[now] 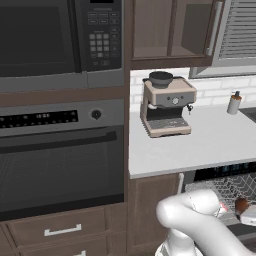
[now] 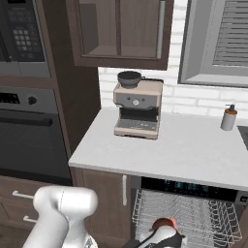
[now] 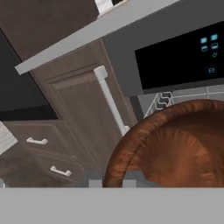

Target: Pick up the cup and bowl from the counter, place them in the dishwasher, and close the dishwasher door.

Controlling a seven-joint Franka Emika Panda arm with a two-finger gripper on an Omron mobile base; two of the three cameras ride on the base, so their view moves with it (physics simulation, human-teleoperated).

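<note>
My gripper (image 3: 113, 181) is shut on the rim of the glossy reddish-brown bowl (image 3: 175, 144), which looms large in the hand view. From the base views, the bowl (image 2: 163, 224) (image 1: 242, 204) hangs low over the grey wire rack (image 2: 193, 213) pulled out of the open dishwasher (image 2: 193, 186), under the pale counter (image 2: 169, 145). The hand (image 2: 162, 237) sits right at the bowl's rim. The dishwasher door is down, a dark strip (image 1: 245, 232) below the rack. The cup is hidden or out of view.
A coffee machine (image 1: 166, 105) and a soap dispenser (image 2: 228, 117) stand on the counter. Left of the dishwasher are a brown cabinet with a bar handle (image 3: 111, 100), a black oven (image 1: 60, 165) and a microwave (image 1: 60, 35).
</note>
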